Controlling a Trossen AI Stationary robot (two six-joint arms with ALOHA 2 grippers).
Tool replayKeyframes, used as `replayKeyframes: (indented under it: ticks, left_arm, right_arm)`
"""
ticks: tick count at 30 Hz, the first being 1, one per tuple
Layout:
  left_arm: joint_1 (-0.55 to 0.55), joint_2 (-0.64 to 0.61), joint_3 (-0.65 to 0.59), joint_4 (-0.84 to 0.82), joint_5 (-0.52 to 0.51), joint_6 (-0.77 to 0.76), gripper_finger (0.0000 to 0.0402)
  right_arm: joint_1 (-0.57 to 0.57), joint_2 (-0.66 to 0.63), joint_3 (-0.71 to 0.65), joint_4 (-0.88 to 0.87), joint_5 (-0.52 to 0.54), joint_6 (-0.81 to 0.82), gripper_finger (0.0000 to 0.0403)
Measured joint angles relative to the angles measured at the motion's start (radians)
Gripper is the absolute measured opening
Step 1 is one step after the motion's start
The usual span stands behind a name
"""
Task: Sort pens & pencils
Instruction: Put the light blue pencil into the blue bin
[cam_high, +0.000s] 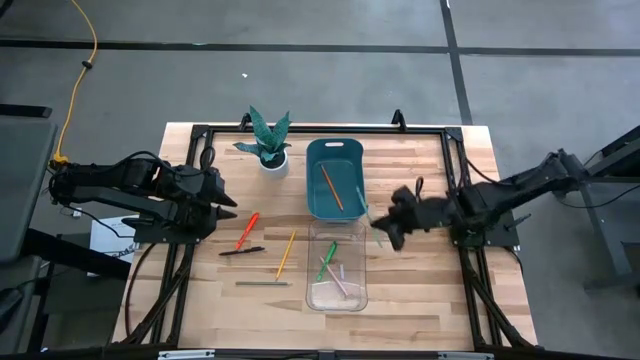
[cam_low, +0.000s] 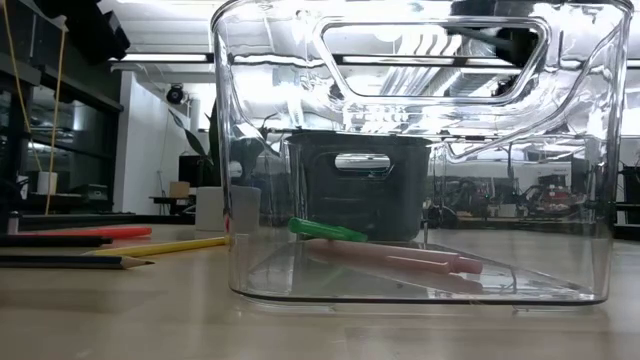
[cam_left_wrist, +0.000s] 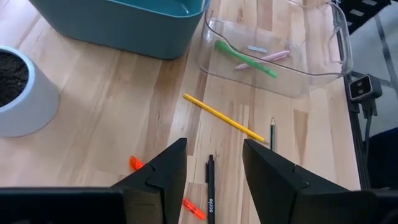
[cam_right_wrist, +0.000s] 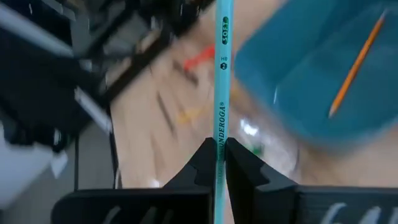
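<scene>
Wood table (cam_high: 420, 280), clear glossy bin (cam_high: 337, 265), teal bin (cam_high: 334, 178) prob. plastic.

- The teal pencil (cam_right_wrist: 222, 93) clamped in the right gripper (cam_right_wrist: 220, 163) carries lettering along its barrel: "SOFT" near the far end, then "2" and "HB", and closer to the fingers part of a brand name, reading "…NDEROGA".
- The black pen (cam_left_wrist: 211, 193) beside the left gripper has small white lettering on its barrel, reading roughly "scole".
</scene>
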Motion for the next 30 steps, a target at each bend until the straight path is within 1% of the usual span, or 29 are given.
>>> replayKeyframes:
  ticks: [4,10,12,15,18,20,23,28,30]
  left_arm:
    - [0.000,0.000,0.000,0.000,0.020,0.020,0.0145]
    - [0.000,0.000,0.000,0.004,0.040,0.066,0.0145]
    - [0.000,0.000,0.000,0.008,0.055,0.082,0.0145]
    - [0.000,0.000,0.000,0.009,0.081,0.111,0.0145]
    - [0.000,-0.001,0.000,0.009,0.103,0.142,0.0145]
    - [0.000,0.000,0.000,0.008,0.112,0.163,0.0145]
    - [0.000,0.000,0.000,0.007,0.113,0.195,0.0145]
    - [0.000,-0.001,0.000,0.003,0.122,0.233,0.0145]
    - [0.000,0.000,0.000,-0.002,0.135,0.244,0.0145]
  right_arm:
    - [-0.123,0.005,0.000,0.079,0.002,-0.033,0.0004]
    - [-0.289,0.046,0.000,0.118,-0.004,-0.015,0.0004]
    - [-0.335,0.084,0.000,0.161,-0.037,0.002,0.0004]
    - [-0.391,0.154,0.000,0.240,-0.117,0.010,0.0004]
    - [-0.433,0.211,0.017,0.253,-0.136,0.011,0.0004]
    - [-0.459,0.249,0.055,0.242,-0.147,0.008,0.0004]
    - [-0.490,0.323,0.150,0.185,-0.168,-0.027,0.0004]
    - [-0.534,0.476,0.381,-0.056,-0.186,-0.115,0.0004]
    - [-0.550,0.536,0.466,-0.108,-0.203,-0.148,0.0004]
